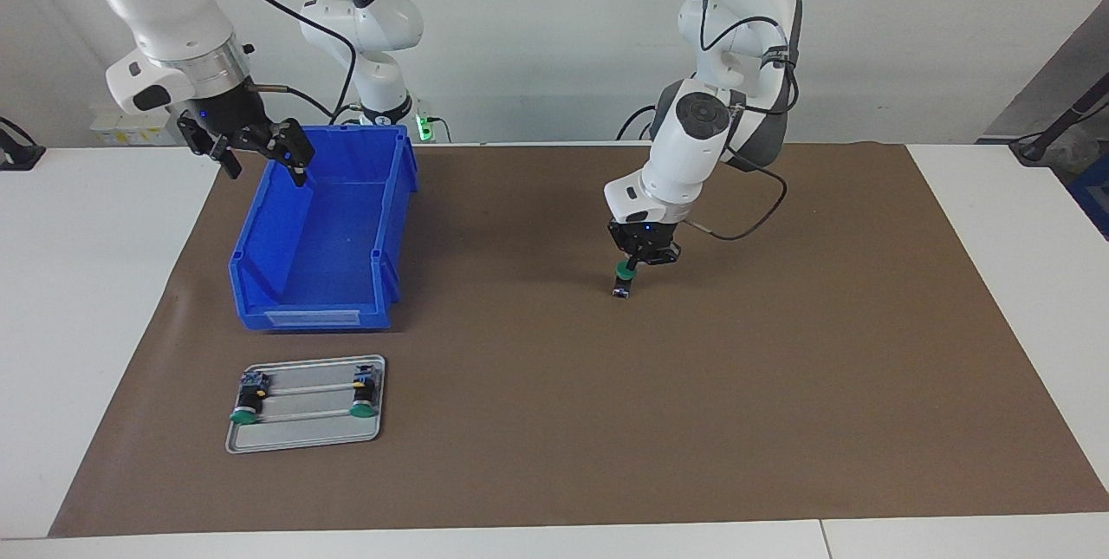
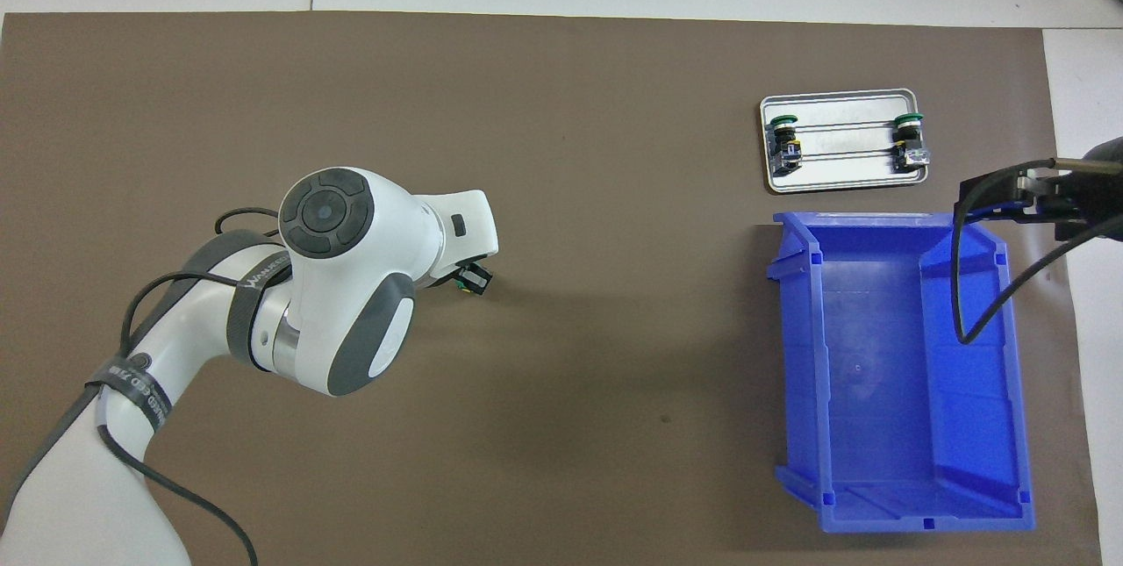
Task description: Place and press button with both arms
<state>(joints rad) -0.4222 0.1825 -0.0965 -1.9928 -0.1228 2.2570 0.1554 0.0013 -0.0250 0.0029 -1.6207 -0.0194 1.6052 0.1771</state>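
My left gripper (image 1: 631,267) is shut on a button (image 1: 620,289) near the middle of the brown mat. It grips the button at its green cap, and the black-and-blue body hangs below, at or just above the mat. In the overhead view the left arm's wrist covers the gripper, and only a bit of the button (image 2: 475,283) peeks out. My right gripper (image 1: 264,162) hangs open and empty over the tray-side end of the blue bin (image 1: 260,282). Two more green-capped buttons (image 1: 247,403) (image 1: 364,396) lie on a small metal tray (image 1: 303,438).
The blue bin (image 2: 965,505) is empty and sits toward the right arm's end of the mat. The tray (image 2: 842,182) lies just farther from the robots than the bin. White table borders the brown mat (image 1: 780,412) on every side but the robots'.
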